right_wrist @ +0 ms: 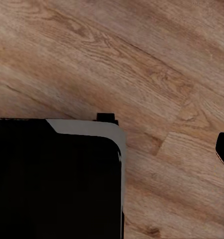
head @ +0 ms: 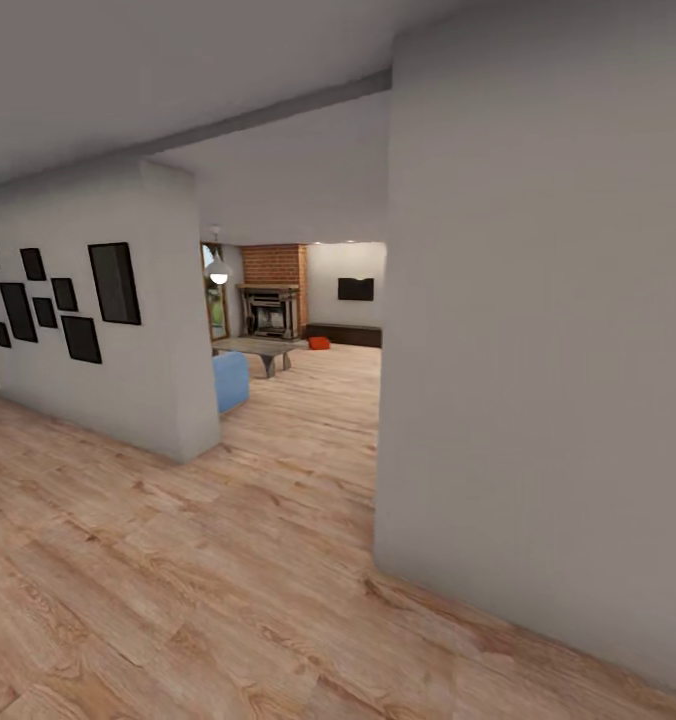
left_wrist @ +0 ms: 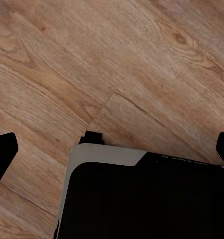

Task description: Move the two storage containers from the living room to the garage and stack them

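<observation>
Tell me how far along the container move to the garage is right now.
Nothing looks done yet. The robot is in a hallway on the wood plank floor, looking through an opening toward the living room with its brick chimney and fireplace. One orange-red object, likely a storage container, sits on the floor there. Both wrist views show plank floor and nothing held. Fetching, carrying and stacking all remain.

You're in a home: wood plank floor (head: pixel 178 560), framed pictures (head: pixel 113 283) on a wall, brick chimney (head: pixel 273 265), fireplace (head: pixel 270 310), wall TV (head: pixel 355 289).
</observation>
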You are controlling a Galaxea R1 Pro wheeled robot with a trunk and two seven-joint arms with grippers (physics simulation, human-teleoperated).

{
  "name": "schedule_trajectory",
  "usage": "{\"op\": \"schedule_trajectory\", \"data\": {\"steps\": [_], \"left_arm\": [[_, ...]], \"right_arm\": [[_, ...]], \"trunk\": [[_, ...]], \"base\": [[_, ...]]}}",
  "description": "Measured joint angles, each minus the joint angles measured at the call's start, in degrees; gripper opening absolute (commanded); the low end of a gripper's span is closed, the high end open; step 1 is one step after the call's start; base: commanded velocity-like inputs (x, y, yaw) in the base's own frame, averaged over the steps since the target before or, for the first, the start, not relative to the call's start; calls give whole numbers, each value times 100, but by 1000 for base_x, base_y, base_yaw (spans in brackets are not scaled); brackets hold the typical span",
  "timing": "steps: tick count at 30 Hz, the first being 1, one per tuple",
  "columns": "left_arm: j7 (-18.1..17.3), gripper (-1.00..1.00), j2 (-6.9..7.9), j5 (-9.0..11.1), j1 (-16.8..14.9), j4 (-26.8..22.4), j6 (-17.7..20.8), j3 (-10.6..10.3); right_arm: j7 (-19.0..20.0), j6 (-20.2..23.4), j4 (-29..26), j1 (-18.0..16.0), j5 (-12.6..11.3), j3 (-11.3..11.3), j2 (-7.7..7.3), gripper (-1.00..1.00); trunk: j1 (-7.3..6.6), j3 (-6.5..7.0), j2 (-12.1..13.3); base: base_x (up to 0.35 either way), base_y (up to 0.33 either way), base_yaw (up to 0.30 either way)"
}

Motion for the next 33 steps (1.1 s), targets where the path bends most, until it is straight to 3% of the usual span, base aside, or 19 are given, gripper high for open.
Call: {"op": "schedule_trajectory", "data": {"steps": [28,33], "left_arm": [[-4,100,2,1,0,0,0,-3],[-3,100,2,0,0,0,-4,0]], "right_arm": [[0,16,0,0,31,14,13,100],[0,16,0,0,39,18,10,100]], "trunk": [[0,0,0],[0,0,0]], "base": [[323,0,3],[323,0,173]]}}
